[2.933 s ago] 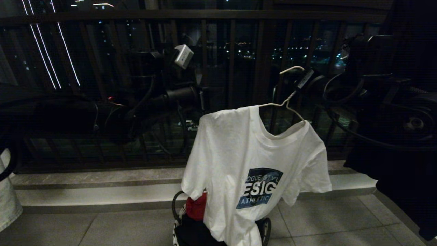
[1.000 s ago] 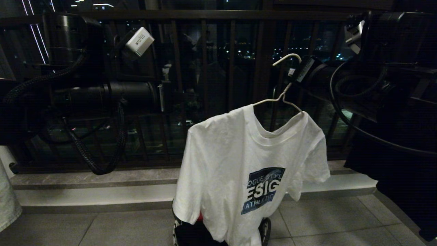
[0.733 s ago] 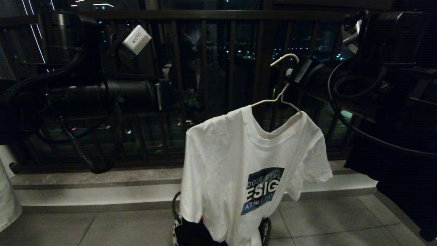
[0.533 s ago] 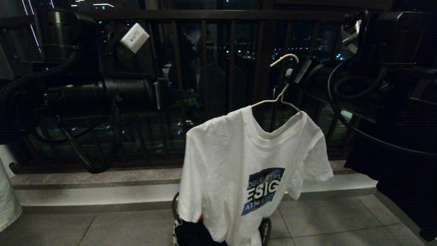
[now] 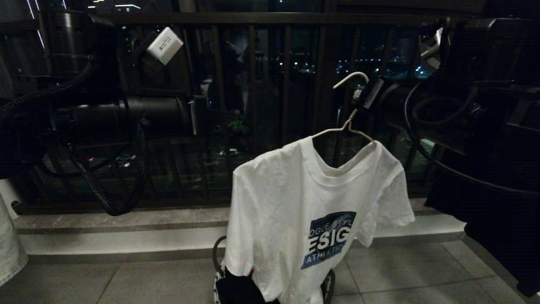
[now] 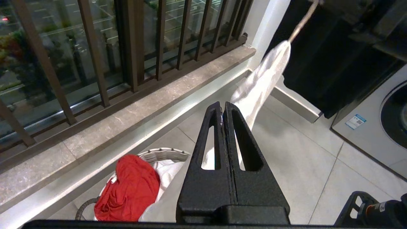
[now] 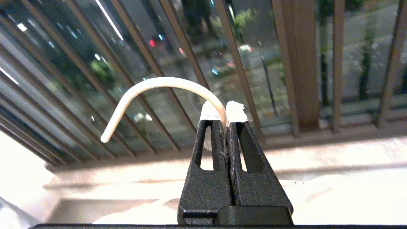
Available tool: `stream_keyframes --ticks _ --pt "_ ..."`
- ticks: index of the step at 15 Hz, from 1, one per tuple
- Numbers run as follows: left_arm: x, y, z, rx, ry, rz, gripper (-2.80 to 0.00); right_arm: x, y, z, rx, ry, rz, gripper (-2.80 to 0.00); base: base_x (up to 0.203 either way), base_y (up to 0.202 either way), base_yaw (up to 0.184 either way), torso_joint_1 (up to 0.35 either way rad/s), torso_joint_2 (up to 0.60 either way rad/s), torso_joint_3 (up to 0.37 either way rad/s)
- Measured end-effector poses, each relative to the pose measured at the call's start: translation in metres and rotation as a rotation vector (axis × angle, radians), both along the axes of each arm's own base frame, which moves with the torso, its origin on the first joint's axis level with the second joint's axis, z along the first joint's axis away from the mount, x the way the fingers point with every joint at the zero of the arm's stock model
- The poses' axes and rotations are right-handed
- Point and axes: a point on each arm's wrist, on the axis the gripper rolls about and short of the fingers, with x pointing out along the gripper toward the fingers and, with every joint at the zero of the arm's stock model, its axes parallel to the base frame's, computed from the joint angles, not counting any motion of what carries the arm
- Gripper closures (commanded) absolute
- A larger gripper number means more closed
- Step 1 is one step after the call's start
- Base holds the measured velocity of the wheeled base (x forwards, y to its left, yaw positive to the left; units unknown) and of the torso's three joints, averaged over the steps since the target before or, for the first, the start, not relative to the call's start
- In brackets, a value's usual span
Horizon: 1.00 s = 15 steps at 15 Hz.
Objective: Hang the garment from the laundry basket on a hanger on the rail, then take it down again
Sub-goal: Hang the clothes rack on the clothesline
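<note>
The garment (image 5: 295, 202), a white T-shirt with a blue chest graphic, hangs on the thin white hanger (image 5: 344, 126) in mid-air in front of the balcony railing. My right gripper (image 7: 226, 122) is shut on the hanger's neck just below its curved hook (image 7: 159, 83). It shows in the head view at the right (image 5: 362, 93). The shirt's hem dangles over the laundry basket (image 6: 162, 154) on the floor. My left gripper (image 6: 222, 106) is shut with nothing in it, raised to the left of the shirt (image 6: 264, 79). The rail is out of view.
A red cloth (image 6: 130, 187) and dark clothing lie in the basket. The dark balcony railing (image 5: 253, 19) and a stone step (image 5: 126, 240) run across behind. A black garment (image 5: 498, 211) hangs at the right. A washing machine (image 6: 381, 121) stands off to the right.
Since the oldest frame my left arm has swung up and to the left, away from the shirt, and the hanger has risen slightly. Over the last second the shirt only sways a little.
</note>
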Motion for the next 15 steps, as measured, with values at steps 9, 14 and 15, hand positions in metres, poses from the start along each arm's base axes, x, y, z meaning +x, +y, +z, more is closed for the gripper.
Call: stream_keyframes --ticks 9,14,15 --pt "-0.01 0.002 0.0 0.029 0.051 -0.017 0.0 -0.008 -0.002 -0.007 -0.068 0.014 0.023 0.0 0.0 0.0 0.0 0.0 0.0 0.0" --pt "-0.031 -0.012 0.002 0.1 0.149 -0.102 0.0 -0.029 -0.002 -0.008 -0.086 0.015 0.059 0.0 0.0 0.0 0.0 0.0 0.0 0.0" --pt "-0.034 -0.014 0.003 0.103 0.152 -0.112 0.0 -0.032 -0.002 -0.007 -0.086 0.013 0.064 0.0 0.0 0.0 0.0 0.0 0.0 0.0"
